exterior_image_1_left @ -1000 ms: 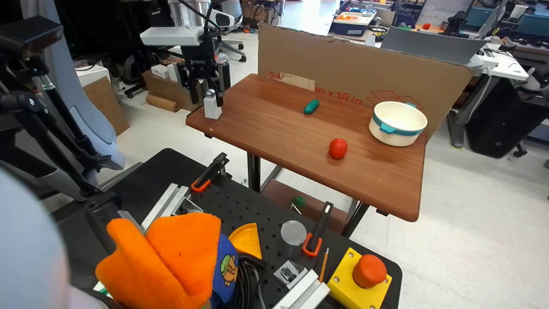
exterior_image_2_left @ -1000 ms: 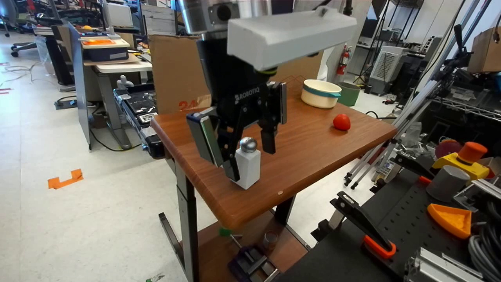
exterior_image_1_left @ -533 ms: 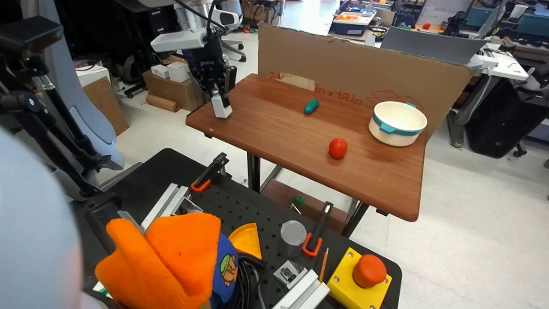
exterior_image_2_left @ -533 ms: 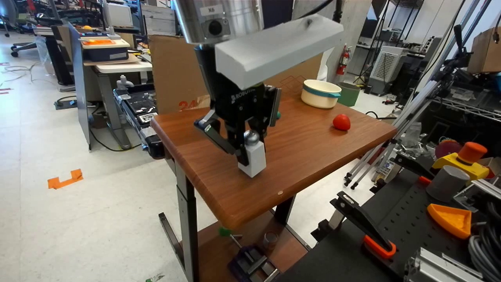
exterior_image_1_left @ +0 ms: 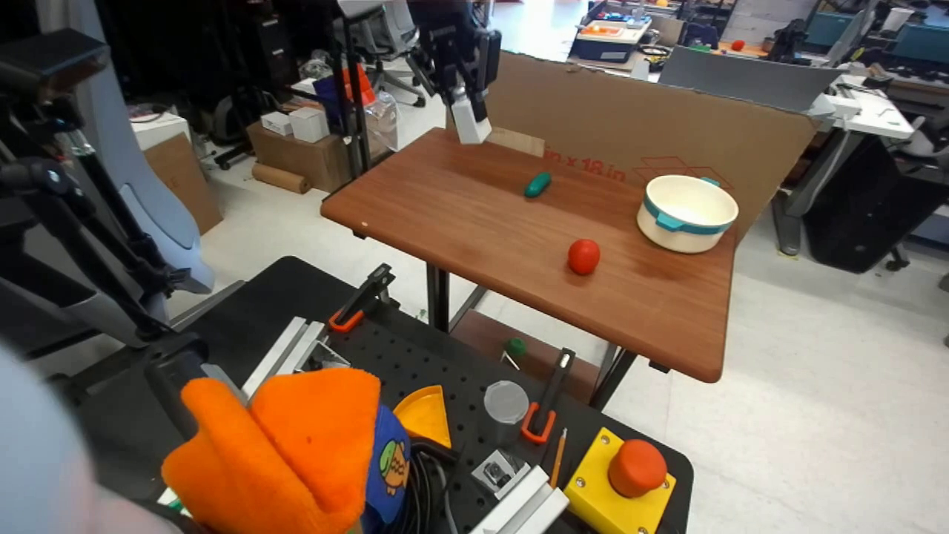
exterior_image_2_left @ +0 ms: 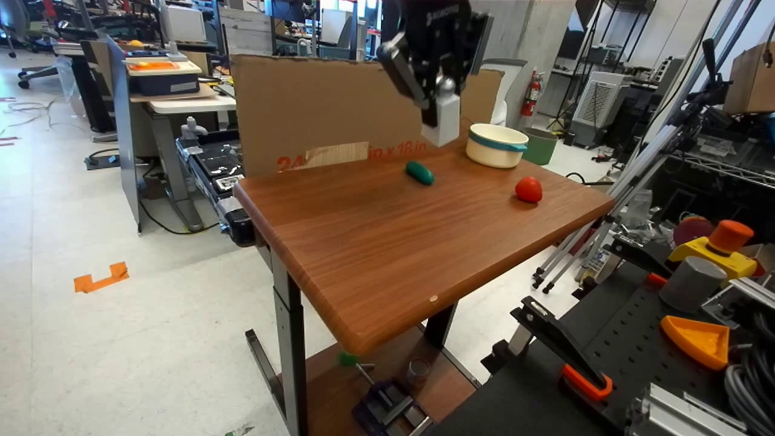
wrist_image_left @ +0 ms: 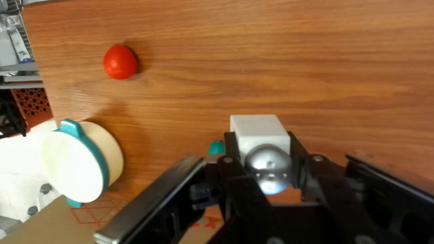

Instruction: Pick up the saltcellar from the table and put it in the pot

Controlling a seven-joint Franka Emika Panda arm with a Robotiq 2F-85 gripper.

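The saltcellar (wrist_image_left: 259, 127), a white square-sided body with a round silver cap, is pinched between the two black fingers in the wrist view. My gripper (wrist_image_left: 262, 145) is shut on it. In both exterior views the saltcellar (exterior_image_1_left: 471, 124) hangs slightly tilted, apparently above the table (exterior_image_1_left: 460, 215), near its back edge. The pot (exterior_image_1_left: 671, 233) is cream with a teal band and handles, and stands at the table's far end. In the wrist view the pot (wrist_image_left: 111, 152) appears at the lower left, well apart from the gripper.
A red tomato-like object (exterior_image_1_left: 584, 256) lies on the table near the pot. A green oblong object (exterior_image_2_left: 419, 172) rests towards the back, partly hidden by a finger in the wrist view. An upright cardboard sheet (exterior_image_1_left: 630, 111) runs along the back edge.
The jaws closed around the saltcellar, which was standing at the table's near corner. It has been raised off the table and carried towards the back edge and the pot's side.
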